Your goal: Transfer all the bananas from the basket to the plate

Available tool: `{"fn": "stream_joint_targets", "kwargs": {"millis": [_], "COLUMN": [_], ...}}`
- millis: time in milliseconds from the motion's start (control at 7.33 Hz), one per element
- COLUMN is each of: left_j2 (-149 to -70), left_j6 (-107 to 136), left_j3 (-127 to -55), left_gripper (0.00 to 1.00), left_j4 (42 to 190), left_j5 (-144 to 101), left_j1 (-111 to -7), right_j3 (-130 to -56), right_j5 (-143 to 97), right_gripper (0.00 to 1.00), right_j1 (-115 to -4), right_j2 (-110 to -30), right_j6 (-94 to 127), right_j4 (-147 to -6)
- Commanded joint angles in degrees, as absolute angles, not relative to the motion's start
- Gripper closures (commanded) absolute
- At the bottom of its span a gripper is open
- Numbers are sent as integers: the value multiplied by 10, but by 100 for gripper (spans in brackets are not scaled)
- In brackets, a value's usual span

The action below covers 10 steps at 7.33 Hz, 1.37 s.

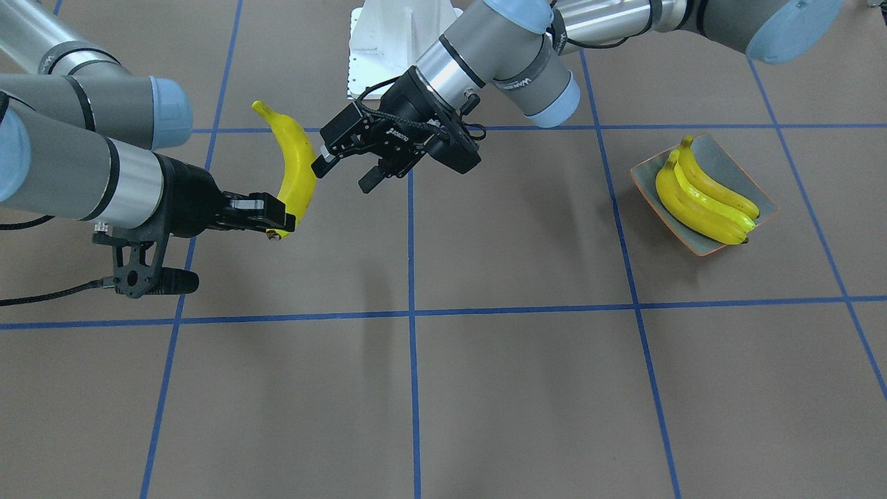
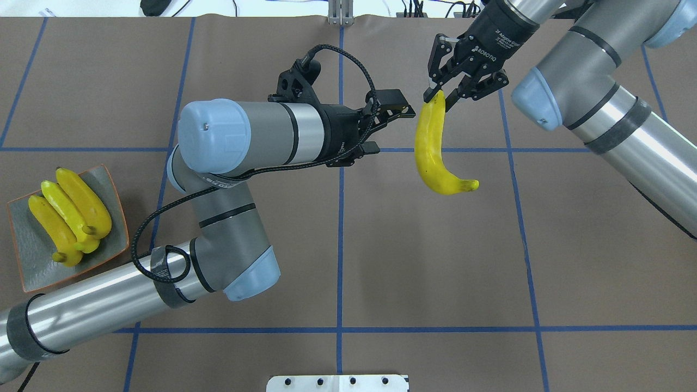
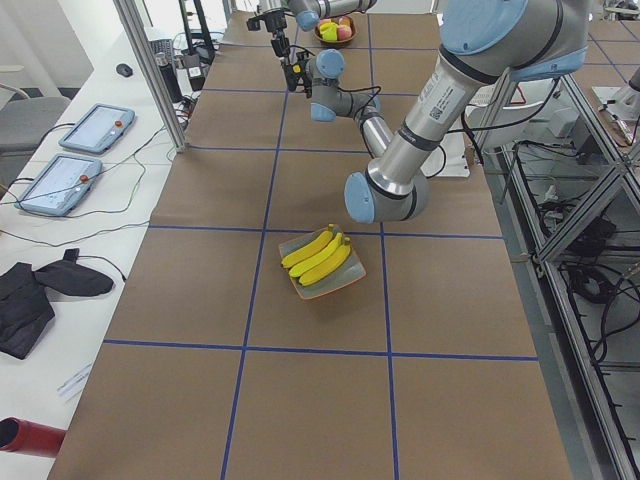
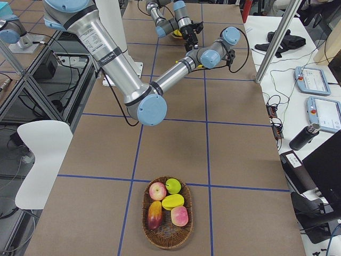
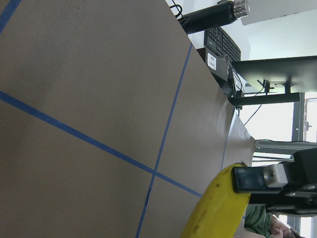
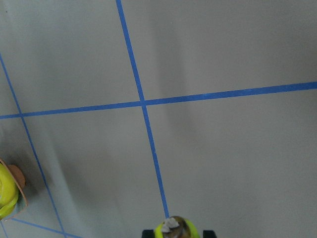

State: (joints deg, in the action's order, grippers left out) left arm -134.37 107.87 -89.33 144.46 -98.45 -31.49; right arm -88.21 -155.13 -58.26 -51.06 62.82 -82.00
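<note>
Yellow banana [image 1: 294, 163] mid-air, R fingers [image 1: 274, 220] clamped on its end, L fingers [image 1: 324, 162] open beside it, 3 bananas [image 1: 700, 197] on plate [image 1: 729, 163]

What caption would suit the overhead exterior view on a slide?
Right tool holds one banana by its end beside the open left tool; three bananas lie on the plate.

The counter [image 1: 527, 388] is covered with a matt brown, paper-like sheet, crossed by lines of smooth blue tape [image 1: 413, 388]. The plate [image 2: 38, 272] is seen as glossy, glazed grey-green ceramic with an orange-brown rim, while the bananas [image 2: 76, 209] on it and the single banana [image 2: 430, 147] show smooth, plastic-looking yellow skin. The left arm [image 2: 109, 305] and right arm [image 2: 642, 147] are made of brushed silvery metal with matt grey joints and pale blue caps, the left hand [image 2: 389, 129] and right hand [image 2: 441, 98] are finished in matt black, and the basket [image 4: 165, 242] is woven from wicker.
</note>
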Motion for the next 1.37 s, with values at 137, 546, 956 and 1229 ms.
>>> {"fn": "stream_joint_targets", "kwargs": {"millis": [137, 546, 956, 1229], "left_j2": [-1318, -1316, -1321, -1328], "left_j6": [1078, 1085, 1086, 1109], "left_j3": [-905, -904, -901, -897], "left_gripper": [0, 0, 0, 0], "left_j4": [1464, 1463, 1461, 1459], "left_j5": [-986, -986, -984, -983], "left_j1": [-318, -313, -295, -289], "right_j3": [-879, -875, -875, -875], "right_j5": [-1533, -1527, -1527, -1528], "right_gripper": [100, 100, 100, 100], "right_j1": [-565, -559, -559, -559], "right_j2": [-488, -478, -476, -476], "right_j6": [647, 653, 653, 653], "right_j4": [-820, -820, -820, -820]}}
